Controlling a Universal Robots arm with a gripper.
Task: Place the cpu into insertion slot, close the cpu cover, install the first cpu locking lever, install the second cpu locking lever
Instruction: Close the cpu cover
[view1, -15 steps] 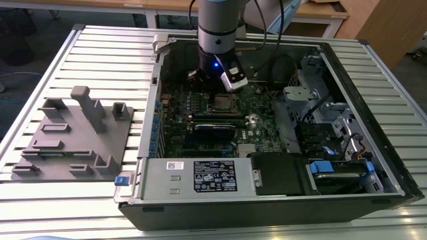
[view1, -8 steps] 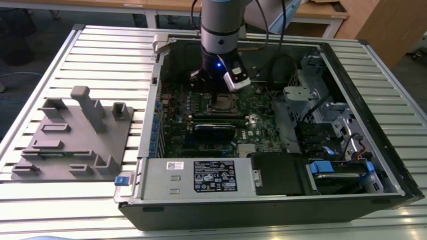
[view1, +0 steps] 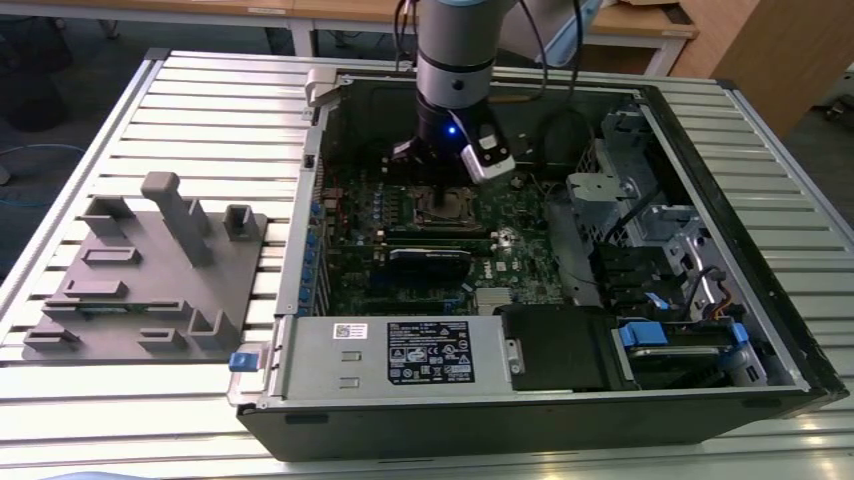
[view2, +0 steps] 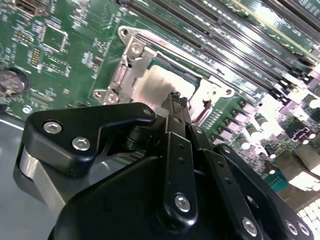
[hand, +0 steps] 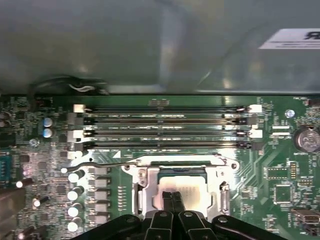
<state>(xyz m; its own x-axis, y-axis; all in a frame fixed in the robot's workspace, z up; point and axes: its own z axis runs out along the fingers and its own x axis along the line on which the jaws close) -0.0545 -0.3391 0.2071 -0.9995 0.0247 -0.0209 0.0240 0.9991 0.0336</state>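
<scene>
No wording is legible: the grey power supply box (view1: 314, 385) bears a white sticker (view1: 351, 331) with a black label (view1: 429, 352) at its 3 o'clock, and in the first wrist view a white label (hand: 292, 39) sits on a grey panel (hand: 150, 45).

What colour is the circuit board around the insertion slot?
Green circuit board, best in the first wrist view.

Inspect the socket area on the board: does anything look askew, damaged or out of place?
Nothing stands out. The cpu lies flat, the cover sits square around it, and the shut tool hangs over the cpu.
</scene>
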